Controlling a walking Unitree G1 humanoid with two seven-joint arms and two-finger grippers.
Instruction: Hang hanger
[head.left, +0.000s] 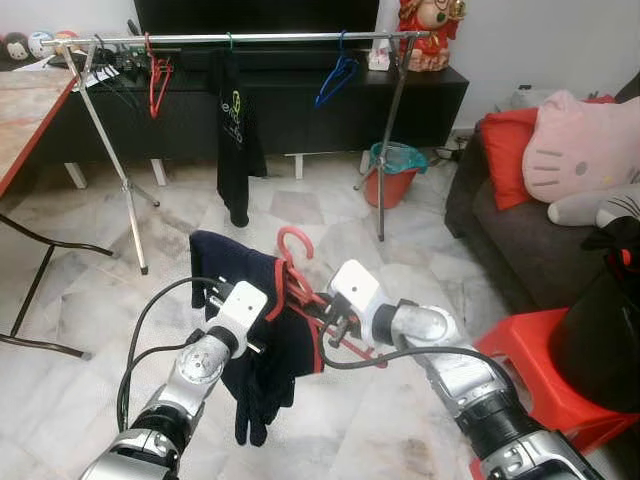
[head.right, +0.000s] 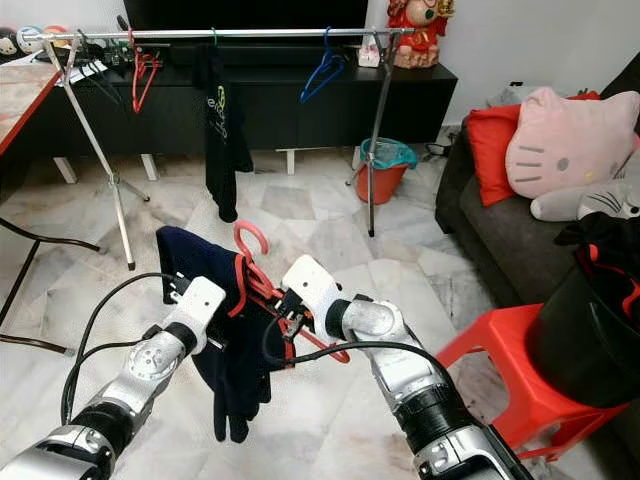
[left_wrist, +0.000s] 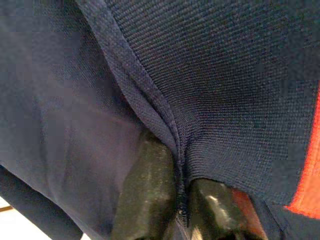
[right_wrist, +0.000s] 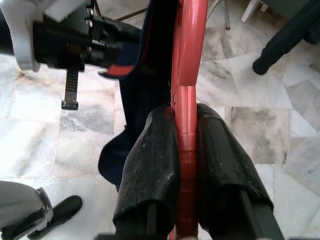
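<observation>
Red plastic is sitting pinched in my right gripper (right_wrist: 186, 150): the hanger (head.left: 296, 262), navy garment (head.left: 262, 350) draped on it. My left gripper (left_wrist: 175, 200) is clamping a fold of that cloth. I'm seeing open marble floor (head.left: 330, 230) before the rail (head.left: 250, 38); the cloth is hiding the hanger's far arm.

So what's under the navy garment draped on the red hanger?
The navy garment covers about half of the red hanger; its hook and part of one arm show. The right pincer clamps the hanger, and the left pincer pinches the fabric. The hanger's other arm is covered.
</observation>
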